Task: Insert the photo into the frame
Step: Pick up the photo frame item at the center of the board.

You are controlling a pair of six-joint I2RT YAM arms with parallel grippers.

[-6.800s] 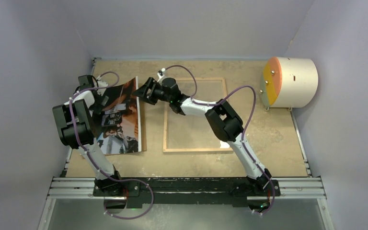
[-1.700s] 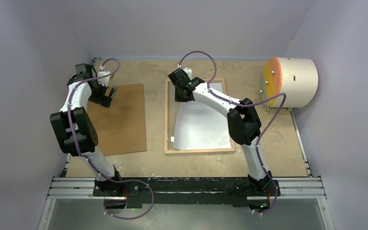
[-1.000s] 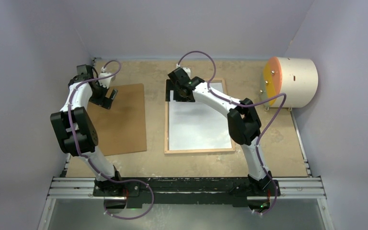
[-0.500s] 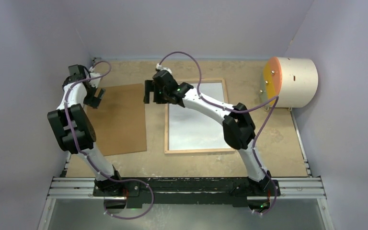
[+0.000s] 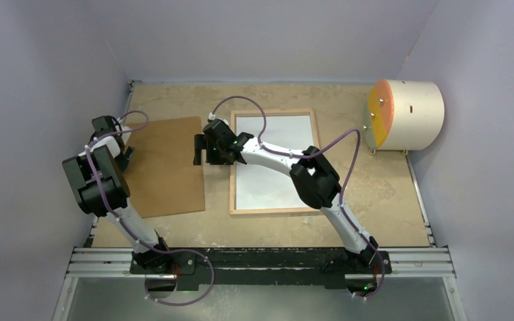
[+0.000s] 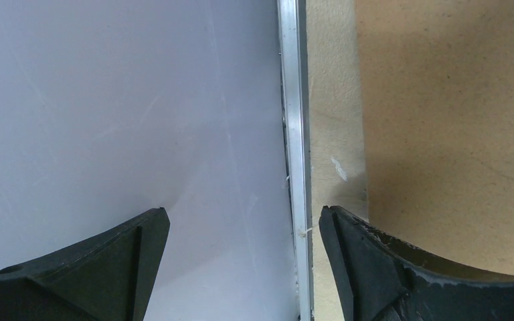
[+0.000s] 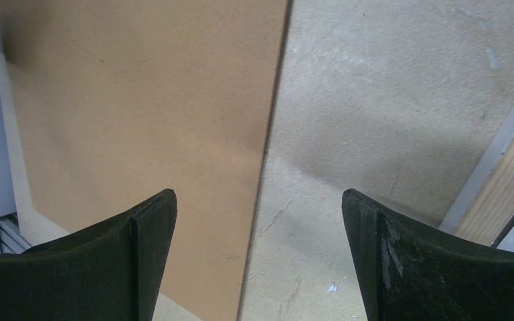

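The left claw [image 6: 242, 215] hangs with its fingers apart, holding nothing. The wall [image 6: 107, 100] is close on its left and the brown board [image 5: 167, 167] is just to its right, so it has little room to move. The right claw [image 7: 258, 195] is spread wide and empty too. It sits right over the board's right edge, maybe to lift it. To that claw's right, the photo [image 5: 274, 157] lies white side up inside the frame [image 5: 278, 211]. All 4 edges look tucked in.
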